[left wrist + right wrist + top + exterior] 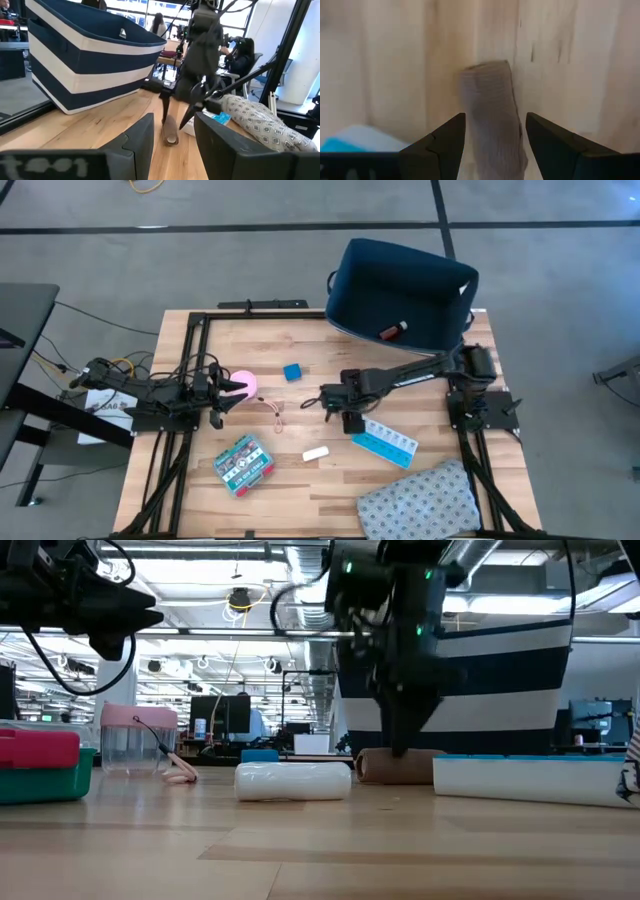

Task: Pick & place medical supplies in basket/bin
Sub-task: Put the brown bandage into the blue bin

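Note:
The brown oblong [492, 115] lies flat on the wooden table; it also shows in the left wrist view [170, 132] and the low view [398, 766]. My right gripper [495, 117] is open and points down over it, one finger on either side, with a gap showing at each. In the high view the right gripper [330, 397] hides the oblong. My left gripper [228, 388] is open and raised beside the clear container with the pink round lid [246, 380]. The navy basket [400, 285] stands at the far edge with the red-white bottle [392, 331] inside.
On the table lie a blue cube [292, 372], a white bar [316, 453], a green-red flat box [245, 464], a light-blue pill organiser [385, 443] just near-side of my right gripper, and a grey patterned cloth [420, 500] at the near right corner.

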`<state>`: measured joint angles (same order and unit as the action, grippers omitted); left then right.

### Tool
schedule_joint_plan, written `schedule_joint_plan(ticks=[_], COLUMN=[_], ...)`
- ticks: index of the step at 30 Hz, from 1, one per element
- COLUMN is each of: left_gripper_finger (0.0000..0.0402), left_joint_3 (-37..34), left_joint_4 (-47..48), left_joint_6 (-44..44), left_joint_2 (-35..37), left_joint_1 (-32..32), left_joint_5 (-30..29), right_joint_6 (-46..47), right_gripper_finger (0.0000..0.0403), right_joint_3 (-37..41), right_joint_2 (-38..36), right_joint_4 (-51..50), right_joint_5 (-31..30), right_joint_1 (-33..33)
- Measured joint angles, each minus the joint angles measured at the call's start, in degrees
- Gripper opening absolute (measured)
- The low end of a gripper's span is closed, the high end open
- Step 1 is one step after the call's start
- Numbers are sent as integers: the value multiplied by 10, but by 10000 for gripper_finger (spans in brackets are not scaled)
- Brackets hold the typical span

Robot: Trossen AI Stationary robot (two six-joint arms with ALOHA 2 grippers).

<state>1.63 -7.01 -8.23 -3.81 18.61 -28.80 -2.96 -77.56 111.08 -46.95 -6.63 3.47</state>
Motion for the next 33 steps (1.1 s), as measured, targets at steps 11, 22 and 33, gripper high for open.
schedule_joint_plan(ticks=[11, 22, 33], left_gripper_finger=[130, 130, 130], left_joint_3=[0, 0, 0], left_joint_4=[8, 10, 14], left_joint_6=[-8, -26, -50], left_joint_2=[0, 0, 0], left_joint_1=[0, 0, 0], left_joint_5=[0, -2, -6], right_joint_6=[14, -5, -50], right_gripper_finger=[161, 87, 97], right_joint_3=[-11, -143, -336], right_joint_2=[53, 1, -157], right_joint_4=[-14, -164, -274], right_joint_5=[48, 51, -104], right_joint_1=[-25, -10, -22])
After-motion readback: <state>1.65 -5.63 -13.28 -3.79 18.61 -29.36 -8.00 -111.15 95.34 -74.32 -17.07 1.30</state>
